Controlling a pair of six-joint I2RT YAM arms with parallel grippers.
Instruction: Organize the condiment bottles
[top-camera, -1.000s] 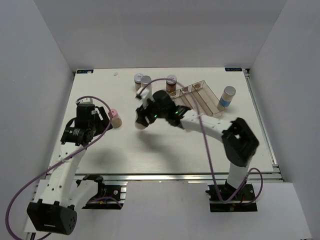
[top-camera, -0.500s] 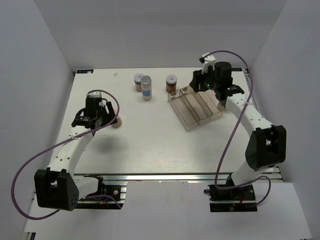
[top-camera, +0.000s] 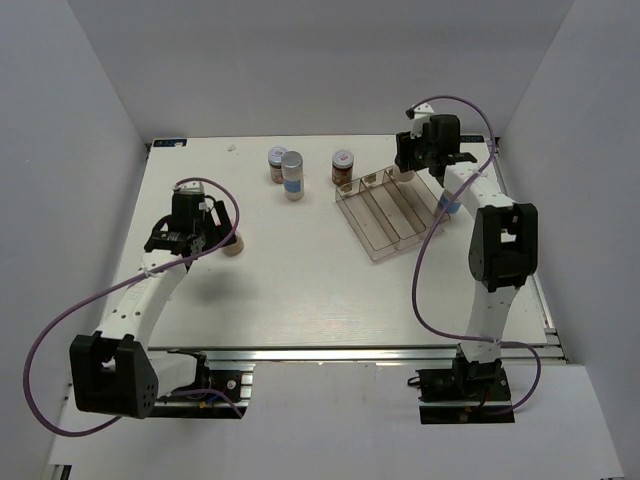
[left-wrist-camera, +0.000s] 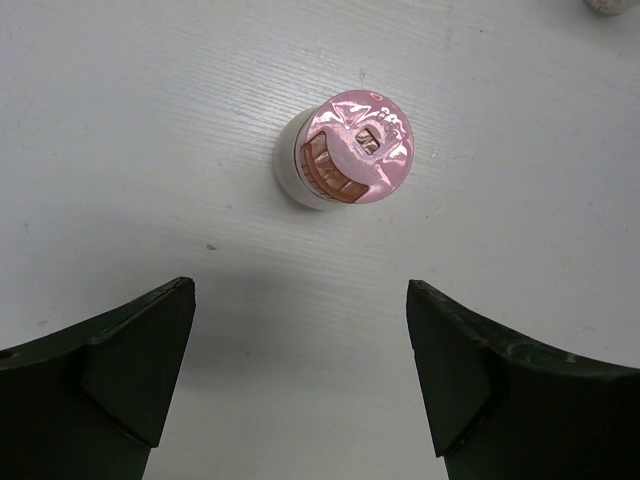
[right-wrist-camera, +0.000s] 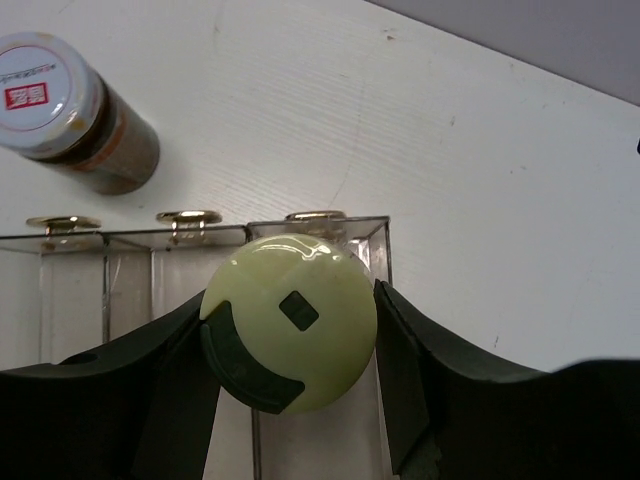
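My right gripper (top-camera: 408, 168) (right-wrist-camera: 291, 296) is shut on the yellow-green-capped bottle (right-wrist-camera: 290, 322), held upright over the far end of the clear tray's (top-camera: 372, 247) right compartment. My left gripper (top-camera: 213, 236) (left-wrist-camera: 298, 300) is open, with the pink-capped bottle (top-camera: 232, 243) (left-wrist-camera: 350, 150) standing just ahead of its fingertips, untouched. A brown jar (top-camera: 276, 160) and the silver-capped white-blue bottle (top-camera: 292, 175) stand at the back. A second brown jar (top-camera: 343, 165) (right-wrist-camera: 75, 110) stands by the tray's far left corner.
A blue-and-white bottle (top-camera: 451, 204) stands right of the tray, partly hidden behind my right arm. The tray lies slanted at back right, its wall (right-wrist-camera: 150, 262) and gold clips below my right gripper. Grey walls enclose the table.
My right gripper has moved from the table's middle to the tray's far end with the bottle. The left gripper has shifted down beside the pink-capped bottle.
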